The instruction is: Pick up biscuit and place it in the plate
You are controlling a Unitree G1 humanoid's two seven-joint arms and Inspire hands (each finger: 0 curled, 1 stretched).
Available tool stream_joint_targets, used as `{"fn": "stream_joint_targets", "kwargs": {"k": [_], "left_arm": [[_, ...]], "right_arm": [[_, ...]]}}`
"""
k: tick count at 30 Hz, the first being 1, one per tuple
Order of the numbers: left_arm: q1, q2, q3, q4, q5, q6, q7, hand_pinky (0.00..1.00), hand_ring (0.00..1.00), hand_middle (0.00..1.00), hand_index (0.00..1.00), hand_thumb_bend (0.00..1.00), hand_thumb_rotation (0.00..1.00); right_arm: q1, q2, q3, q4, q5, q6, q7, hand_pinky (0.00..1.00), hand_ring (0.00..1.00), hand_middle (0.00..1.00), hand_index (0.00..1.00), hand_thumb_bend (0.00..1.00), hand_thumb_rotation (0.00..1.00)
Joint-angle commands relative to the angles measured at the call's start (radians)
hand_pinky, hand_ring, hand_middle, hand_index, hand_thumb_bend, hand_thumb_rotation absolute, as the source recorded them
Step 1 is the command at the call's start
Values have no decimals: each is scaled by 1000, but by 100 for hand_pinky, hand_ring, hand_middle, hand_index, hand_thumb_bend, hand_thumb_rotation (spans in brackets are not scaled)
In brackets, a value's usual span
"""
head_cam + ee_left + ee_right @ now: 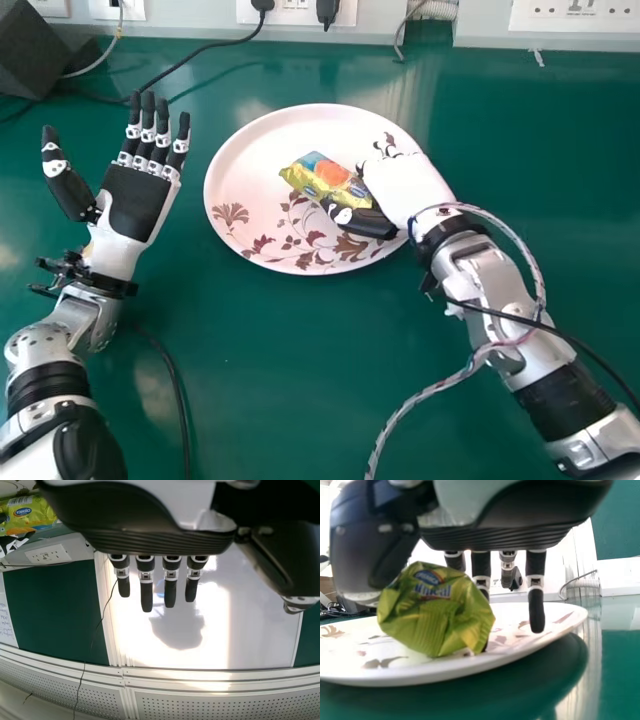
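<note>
Looks like the place step. Right hand (405, 188) fingers pinch the biscuit packet (306, 181) against the thumb, plate (243, 165) right under them. Next: seat it, spread fingers, lift clear. Left hand (135, 202) idle, fingers open.

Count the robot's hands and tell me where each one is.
2: the left hand, open, left of the plate; the right hand over the plate's right side, at the biscuit packet.
</note>
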State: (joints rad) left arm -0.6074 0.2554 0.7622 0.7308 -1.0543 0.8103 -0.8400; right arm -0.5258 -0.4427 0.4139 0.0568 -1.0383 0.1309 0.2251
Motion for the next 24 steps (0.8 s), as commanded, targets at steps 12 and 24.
{"fn": "stream_joint_targets", "kwargs": {"k": [12, 24], "left_arm": [[57, -38, -47, -116, -3, -76, -38, 99, 90, 95, 96, 88, 56], [103, -65, -79, -220, -15, -112, -4, 98, 89, 94, 98, 88, 57]], "right_arm": [[56, -26, 7, -58, 0, 11, 63, 47, 58, 77, 70, 81, 50], [80, -35, -10, -108, -11, 13, 39, 53, 68, 82, 75, 93, 68]]}}
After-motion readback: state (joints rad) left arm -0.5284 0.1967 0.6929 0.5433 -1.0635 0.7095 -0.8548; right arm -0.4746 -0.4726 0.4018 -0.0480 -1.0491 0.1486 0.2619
